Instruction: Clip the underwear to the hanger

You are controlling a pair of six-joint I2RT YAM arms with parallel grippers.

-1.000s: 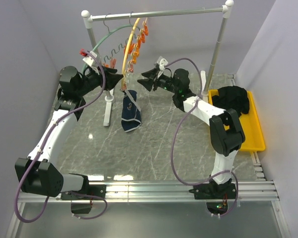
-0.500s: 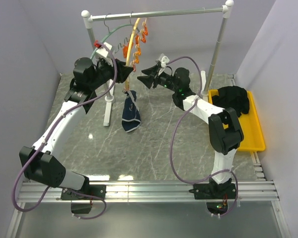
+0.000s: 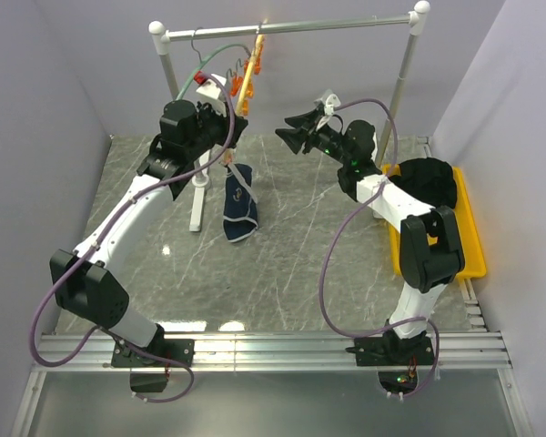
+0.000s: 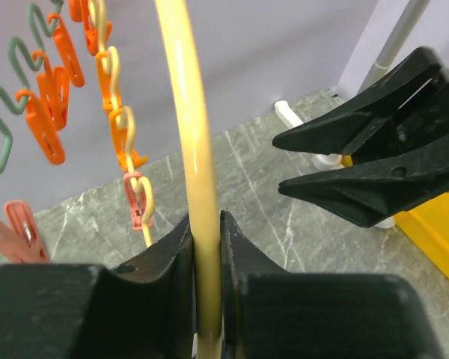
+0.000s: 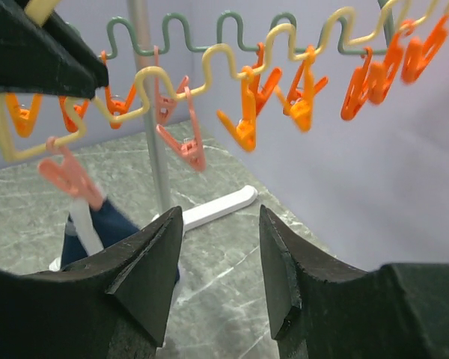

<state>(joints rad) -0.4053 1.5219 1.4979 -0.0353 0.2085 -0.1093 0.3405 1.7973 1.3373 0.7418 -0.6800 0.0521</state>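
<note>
Overhead rear view; wrists near hanger (image 4: 184, 112)

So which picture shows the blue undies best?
The top view: the underwear hangs there in full, below the hanger. The right wrist view catches only a blue corner; the left wrist view shows none of it.

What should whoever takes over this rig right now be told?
The left gripper is shut on the arc of the yellow hanger, which hangs from the rail.
The right gripper is open and empty, facing the row of clips.
The underwear dangles by one edge from a pink clip at the hanger's low end.
Done: one clip is on.
Left: probably a second clip on the waistband, then release the hanger.
</note>
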